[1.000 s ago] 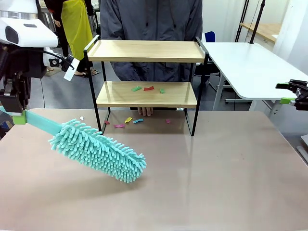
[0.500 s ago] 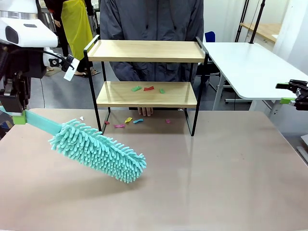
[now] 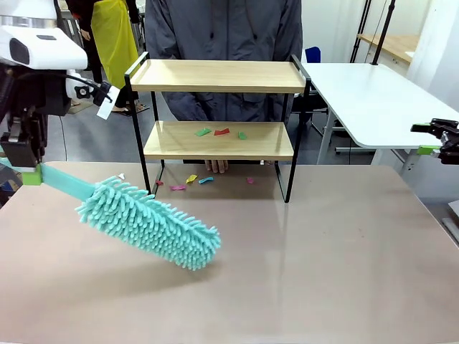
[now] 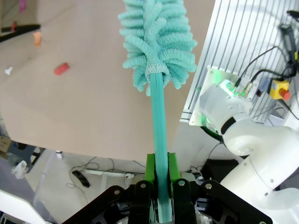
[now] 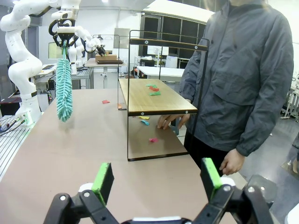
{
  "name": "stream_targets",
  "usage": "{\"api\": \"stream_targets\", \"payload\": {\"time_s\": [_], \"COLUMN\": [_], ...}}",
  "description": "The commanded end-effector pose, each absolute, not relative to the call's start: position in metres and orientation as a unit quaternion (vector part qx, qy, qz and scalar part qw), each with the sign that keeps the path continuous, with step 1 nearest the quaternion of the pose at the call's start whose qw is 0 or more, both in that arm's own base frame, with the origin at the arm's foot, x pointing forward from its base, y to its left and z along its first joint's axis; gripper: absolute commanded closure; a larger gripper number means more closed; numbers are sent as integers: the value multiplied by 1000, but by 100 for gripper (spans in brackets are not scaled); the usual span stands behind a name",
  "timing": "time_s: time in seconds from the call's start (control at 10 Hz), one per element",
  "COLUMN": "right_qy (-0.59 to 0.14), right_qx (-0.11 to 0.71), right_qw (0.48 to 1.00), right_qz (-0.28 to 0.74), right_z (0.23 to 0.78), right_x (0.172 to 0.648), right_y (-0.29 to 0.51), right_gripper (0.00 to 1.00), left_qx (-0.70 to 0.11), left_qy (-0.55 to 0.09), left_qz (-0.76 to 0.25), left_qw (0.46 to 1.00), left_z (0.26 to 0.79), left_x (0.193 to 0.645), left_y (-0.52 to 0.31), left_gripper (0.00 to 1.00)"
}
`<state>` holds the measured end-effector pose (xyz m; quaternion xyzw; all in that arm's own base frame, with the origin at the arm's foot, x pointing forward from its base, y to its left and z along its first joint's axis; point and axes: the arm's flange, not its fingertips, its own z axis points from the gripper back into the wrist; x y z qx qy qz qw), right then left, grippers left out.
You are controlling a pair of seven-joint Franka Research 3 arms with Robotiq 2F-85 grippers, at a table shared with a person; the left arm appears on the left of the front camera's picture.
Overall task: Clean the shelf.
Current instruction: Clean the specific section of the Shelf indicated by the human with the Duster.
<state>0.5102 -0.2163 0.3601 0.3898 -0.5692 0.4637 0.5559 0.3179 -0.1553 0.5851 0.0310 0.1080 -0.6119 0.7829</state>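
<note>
The shelf (image 3: 219, 76) stands at the far middle of the table, with small red and green scraps (image 3: 221, 132) on its lower board (image 3: 265, 149). More scraps (image 3: 192, 178) lie on the table under it. My left gripper (image 3: 29, 175) is shut on the flat teal handle (image 4: 159, 121) of a fluffy teal duster (image 3: 147, 222). The duster's head hangs tilted just above the table, left of and in front of the shelf. My right gripper (image 5: 156, 179) is open and holds nothing. It sits off the table's right edge (image 3: 424, 138), facing the shelf (image 5: 154, 98) side-on.
A person in a grey jacket (image 3: 222, 29) stands behind the shelf, with one hand (image 3: 216, 165) resting on the table beneath the lower board. A white table (image 3: 373, 100) stands at the back right. The brown tabletop (image 3: 323, 258) in front of the shelf is bare but for a red scrap.
The duster and my left gripper have shifted very slightly to the right. The right gripper has not moved.
</note>
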Motion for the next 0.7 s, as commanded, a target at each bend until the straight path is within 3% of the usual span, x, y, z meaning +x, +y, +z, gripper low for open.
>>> {"api": "stream_targets", "payload": {"time_s": [0.0, 0.5, 0.6], "right_qy": [-570, -570, -570], "right_qx": [387, 387, 387], "right_qw": [556, 556, 556], "right_qz": [465, 465, 465], "right_z": [363, 363, 363], "right_x": [511, 511, 511], "right_y": [-216, -216, -216], "right_gripper": [0, 0, 0], "left_qx": [12, -87, -67], "left_qy": [84, 59, 62], "left_qz": [-580, -423, -384], "left_qw": [810, 900, 919], "left_z": [591, 599, 591], "left_x": [324, 311, 306], "left_y": [-177, -280, -307], "left_gripper": [87, 87, 87]}}
